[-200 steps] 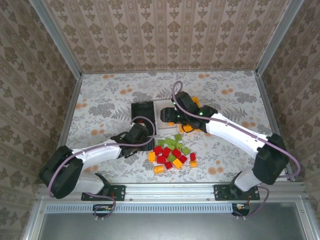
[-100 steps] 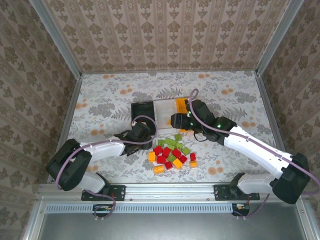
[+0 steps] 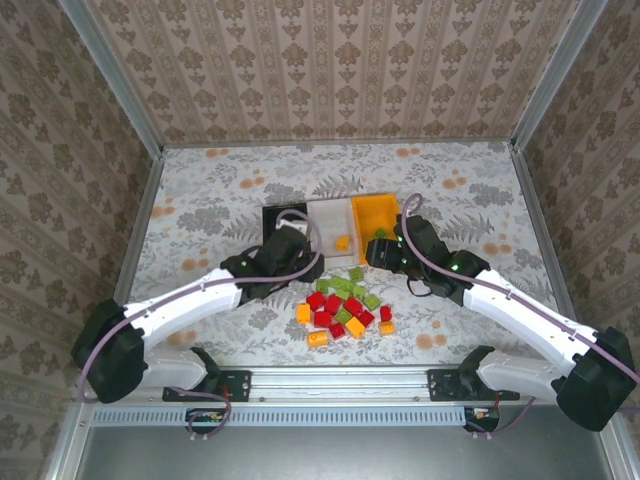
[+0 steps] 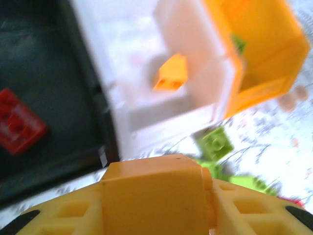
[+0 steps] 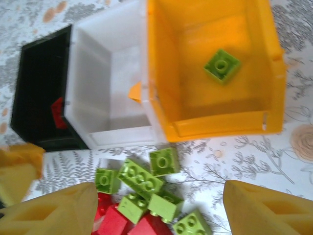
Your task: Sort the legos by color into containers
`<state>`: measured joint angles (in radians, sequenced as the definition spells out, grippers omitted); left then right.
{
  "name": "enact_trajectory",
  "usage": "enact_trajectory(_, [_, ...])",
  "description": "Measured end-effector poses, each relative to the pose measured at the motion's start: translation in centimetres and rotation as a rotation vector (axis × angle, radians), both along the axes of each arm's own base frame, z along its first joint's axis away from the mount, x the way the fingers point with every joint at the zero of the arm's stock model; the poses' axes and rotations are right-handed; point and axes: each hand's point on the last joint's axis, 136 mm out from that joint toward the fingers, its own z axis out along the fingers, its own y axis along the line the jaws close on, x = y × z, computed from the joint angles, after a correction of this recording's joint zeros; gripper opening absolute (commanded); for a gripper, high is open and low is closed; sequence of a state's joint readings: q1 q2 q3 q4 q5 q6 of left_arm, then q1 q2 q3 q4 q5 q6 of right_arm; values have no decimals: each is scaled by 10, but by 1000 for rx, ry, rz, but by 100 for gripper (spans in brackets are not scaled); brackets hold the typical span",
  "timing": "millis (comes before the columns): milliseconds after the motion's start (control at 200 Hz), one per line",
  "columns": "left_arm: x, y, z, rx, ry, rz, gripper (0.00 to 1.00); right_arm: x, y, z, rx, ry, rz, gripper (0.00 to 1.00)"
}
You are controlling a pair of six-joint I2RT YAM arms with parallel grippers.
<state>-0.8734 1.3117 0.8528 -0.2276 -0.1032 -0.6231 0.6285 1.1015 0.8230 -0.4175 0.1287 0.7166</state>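
Orange plastic sits clamped in the left tool (image 4: pixel 156 196), whose fingers are closed on a single orange lego (image 4: pixel 154 181) held just above the near walls of the black bin (image 4: pixel 49 73) and the white bin (image 4: pixel 146 117).

Three containers stand touching in a row around the middle of the bench (image 3: pixel 200 190), black on the left, white in the centre and the orange bin (image 5: pixel 215 125) on the right. One red block (image 4: pixel 19 127) lies on the floor of the black bin. A second orange block (image 4: pixel 171 73) rests in the white bin, and one light green block (image 5: pixel 222 64) lies in the orange bin.

The right tool (image 5: pixel 161 213) hangs with its two yellow fingers (image 5: pixel 264 210) spread wide and nothing between them. It is over the far side of the pile of legos (image 3: pixel 345 305), just short of the orange bin's near wall.

That pile, a loose cluster of red, orange and light green pieces, lies between the row of bins and the bench's near edge. Its green pieces (image 5: pixel 142 181) are the ones closest to the bins.
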Motion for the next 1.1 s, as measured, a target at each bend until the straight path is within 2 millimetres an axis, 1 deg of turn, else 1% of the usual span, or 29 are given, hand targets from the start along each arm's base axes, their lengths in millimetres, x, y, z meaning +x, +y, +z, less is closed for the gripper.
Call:
enact_trajectory(60, [13,-17,8,-14,-5,-11,47,-4,-5,-9,-10,21,-10,70])
enact_trajectory(150, [36,-39,7,-16,3,-22,48,-9,-10,-18,-17,42,-19,70])
enact_trajectory(230, [57,-51,-3,-6,18,-16,49,-16,-15,-25,-23,57,-25,70])
enact_trajectory(305, [74,-56,-17,13,41,-7,52,-21,-19,-28,-26,65,-28,70])
enact_trajectory(380, [89,-60,-30,30,62,1,59,-25,-22,-32,-28,70,-28,70])
enact_trajectory(435, [98,-62,-37,42,66,1,68,-29,-24,-37,-30,81,-30,70])
enact_trajectory(530, [105,-70,-39,40,71,-5,78,-37,-28,-50,-42,118,-34,70])
enact_trajectory(665, [103,-77,-31,21,66,-25,84,-48,-31,-68,-52,170,-25,69])
enact_trajectory(740, [99,-78,-20,5,54,-32,88,-53,-32,-75,-58,195,-16,67])
enact_trajectory(770, [97,-78,-13,-4,45,-36,97,-55,-32,-77,-59,202,-11,66])
enact_trajectory(785, [95,-77,-10,-8,39,-38,99,-56,-31,-79,-61,207,-8,66])
enact_trajectory(865, [79,-74,16,-41,4,-56,100,-61,-30,-86,-73,233,6,64])
enact_trajectory(905, [67,-72,32,-65,-24,-72,100,-64,-28,-90,-80,248,18,63])
enact_trajectory(985, [45,-67,57,-104,-71,-95,100,-70,-23,-100,-95,281,45,62])
enact_trajectory(1045, [29,-59,67,-119,-96,-105,100,-73,-19,-104,-103,297,63,62])
enact_trajectory(1100, [18,-50,65,-118,-102,-103,100,-74,-15,-108,-106,305,77,62])
